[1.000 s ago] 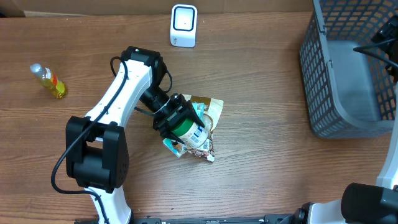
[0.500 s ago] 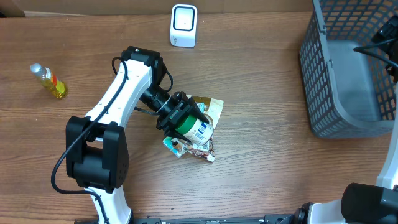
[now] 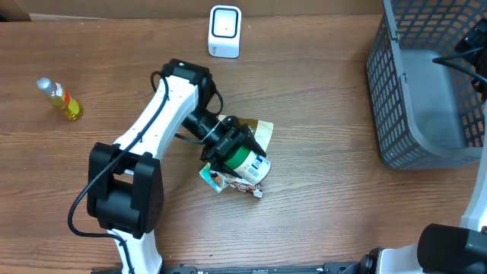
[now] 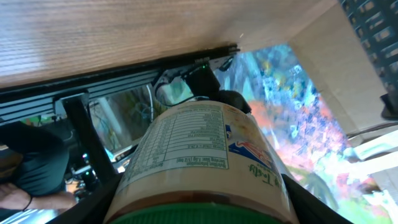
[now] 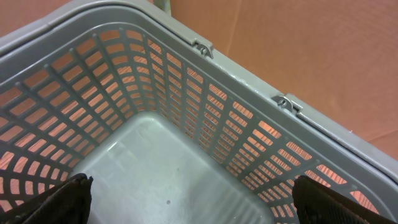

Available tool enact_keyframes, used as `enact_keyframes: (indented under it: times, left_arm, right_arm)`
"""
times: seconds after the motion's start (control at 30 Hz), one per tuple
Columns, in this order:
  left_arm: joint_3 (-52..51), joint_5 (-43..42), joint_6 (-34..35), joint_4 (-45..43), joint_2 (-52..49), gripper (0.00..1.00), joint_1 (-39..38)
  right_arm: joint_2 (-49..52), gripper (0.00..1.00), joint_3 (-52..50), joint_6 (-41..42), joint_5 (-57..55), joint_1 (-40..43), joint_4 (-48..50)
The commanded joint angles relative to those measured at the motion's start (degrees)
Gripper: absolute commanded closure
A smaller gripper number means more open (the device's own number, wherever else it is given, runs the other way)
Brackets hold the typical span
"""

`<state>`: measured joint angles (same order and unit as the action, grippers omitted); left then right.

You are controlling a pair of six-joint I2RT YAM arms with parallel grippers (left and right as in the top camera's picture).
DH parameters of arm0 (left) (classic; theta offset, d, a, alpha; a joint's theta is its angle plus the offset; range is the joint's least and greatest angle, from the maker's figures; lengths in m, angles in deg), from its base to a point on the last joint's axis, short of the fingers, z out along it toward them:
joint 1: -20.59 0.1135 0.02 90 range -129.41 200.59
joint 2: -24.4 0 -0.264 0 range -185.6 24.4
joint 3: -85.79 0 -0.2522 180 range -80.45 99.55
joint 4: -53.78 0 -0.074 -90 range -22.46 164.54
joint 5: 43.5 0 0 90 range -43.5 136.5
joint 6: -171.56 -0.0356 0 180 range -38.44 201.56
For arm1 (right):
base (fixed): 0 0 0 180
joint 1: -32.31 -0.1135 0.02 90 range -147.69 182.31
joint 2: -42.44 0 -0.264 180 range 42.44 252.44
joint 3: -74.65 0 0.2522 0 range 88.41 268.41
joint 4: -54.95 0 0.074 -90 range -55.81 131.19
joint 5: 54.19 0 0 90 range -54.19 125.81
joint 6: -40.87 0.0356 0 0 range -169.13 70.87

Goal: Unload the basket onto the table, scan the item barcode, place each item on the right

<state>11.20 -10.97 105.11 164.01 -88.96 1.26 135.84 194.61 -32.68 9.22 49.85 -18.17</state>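
Overhead: the left gripper (image 3: 234, 152) clasps the green-lidded jar (image 3: 251, 162) mid-table, above snack packets (image 3: 259, 130). The scanner (image 3: 224, 30) stands well apart at the far edge, so the scan is not yet done.
Left wrist: the jar's label faces out.
Right wrist: the right gripper (image 5: 196, 196) gapes wide and empty over the basket (image 5: 186, 93).

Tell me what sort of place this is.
Probably a mock shop checkout: a white barcode scanner, a grey shopping basket, and a grocery jar in the left gripper.

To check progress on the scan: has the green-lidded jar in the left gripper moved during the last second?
Yes. In the overhead view the jar, clamped by the left gripper, shifted right, toward the grey basket.
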Motion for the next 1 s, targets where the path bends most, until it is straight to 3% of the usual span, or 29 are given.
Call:
enact_keyframes:
  times: [0.0,0.97]
  left_arm:
    - [1.36,-2.99,-1.75,0.42,2.08,0.96,-1.33]
    - [1.36,-4.09,-2.75,0.42,2.16,0.96,-6.25]
  right_arm:
    - [-0.07,0.00,0.28,-0.24,-0.81,0.00,0.26]
    - [-0.07,0.00,0.28,-0.24,-0.81,0.00,0.26]
